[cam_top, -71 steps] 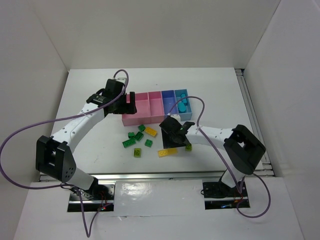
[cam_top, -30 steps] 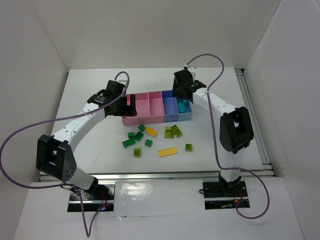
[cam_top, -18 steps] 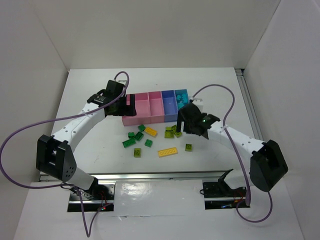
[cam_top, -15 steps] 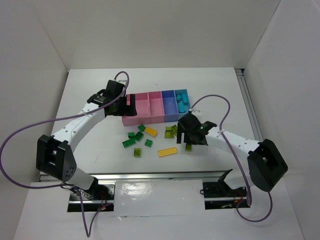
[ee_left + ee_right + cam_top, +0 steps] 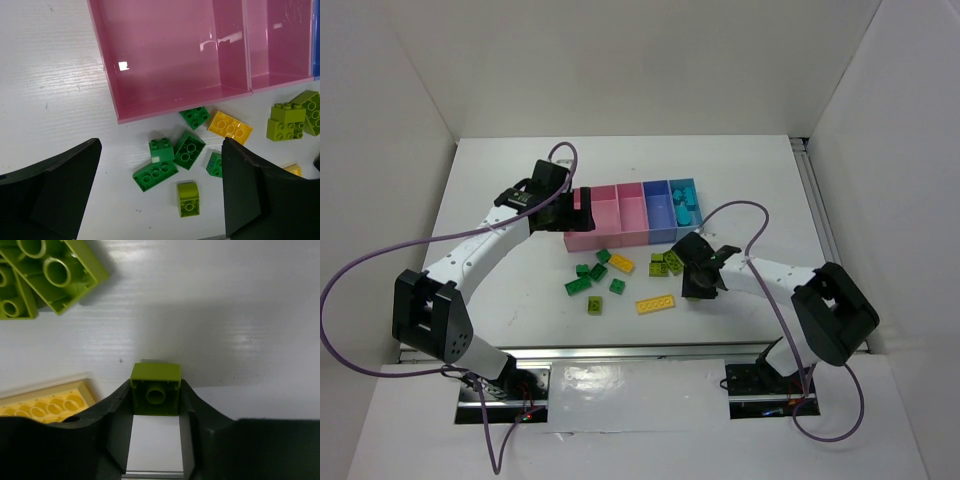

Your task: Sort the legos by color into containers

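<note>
My right gripper is down at the table and shut on a small lime green lego, which sits squeezed between its fingertips. More lime legos lie just beyond it, and a yellow plate is to its left. Dark green legos, a yellow lego and a lime lego lie below my left gripper, which hangs open over the near edge of the pink containers. Cyan legos lie in the light blue container.
The purple-blue container stands between the pink and light blue ones in the one tray. White walls close off the table at the back and both sides. My right arm's cable loops over the table right of the tray.
My right arm swung from above the tray down to the loose bricks, partly open, then shut on the lime lego. The left arm has not moved.
</note>
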Available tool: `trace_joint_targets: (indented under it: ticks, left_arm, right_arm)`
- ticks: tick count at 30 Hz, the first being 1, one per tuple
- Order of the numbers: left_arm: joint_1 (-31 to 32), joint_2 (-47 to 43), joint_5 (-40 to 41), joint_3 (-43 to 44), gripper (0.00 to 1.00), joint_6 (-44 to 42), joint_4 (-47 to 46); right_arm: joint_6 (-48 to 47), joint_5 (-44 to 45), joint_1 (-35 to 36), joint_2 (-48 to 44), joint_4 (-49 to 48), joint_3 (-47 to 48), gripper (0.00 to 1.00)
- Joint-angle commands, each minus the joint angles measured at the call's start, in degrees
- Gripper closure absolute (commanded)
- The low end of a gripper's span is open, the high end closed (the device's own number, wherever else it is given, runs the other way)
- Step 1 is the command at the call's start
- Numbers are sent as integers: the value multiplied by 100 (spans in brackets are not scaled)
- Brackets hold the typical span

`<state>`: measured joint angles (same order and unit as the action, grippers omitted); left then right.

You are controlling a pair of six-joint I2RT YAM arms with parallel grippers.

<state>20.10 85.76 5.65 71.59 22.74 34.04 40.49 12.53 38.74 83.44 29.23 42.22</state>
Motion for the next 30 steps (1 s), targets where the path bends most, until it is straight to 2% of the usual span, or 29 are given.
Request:
trace_joint_targets:
  ticks: [1,2,8,14,22,25,26,30]
  left_arm:
    - [29,3,-20,21,1,20,-143]
    - [29,3,-20,21,1,20,-143]
    - [29,3,85,21,0,-33,-143]
    - [29,-120,138,-93,0,20,-29]
    - [143,-383,68,-497,0,248,349]
    - [284,-621,68,-751,2,309,401]
    - [345,-674,129,-752,4,310,471]
    - [635,-797,129,-1137,9,634,674]
  right_arm:
    - [-6,186,89,102,20,453,64]
    - [-6,275,90,-2,108,567,67]
    - [-444,821,73,-101,390,1797,67]
    - [-1173,751,-384,980,-65,3203,67]
    - [-1728,470,-921,2973,-313,5233,60]
    - [-1834,372,-1000,3449,-6,5998,32]
    - [-1834,372,-1000,3451,73,6122,26]
    - [-1834,372,-1000,2925,-224,5642,23]
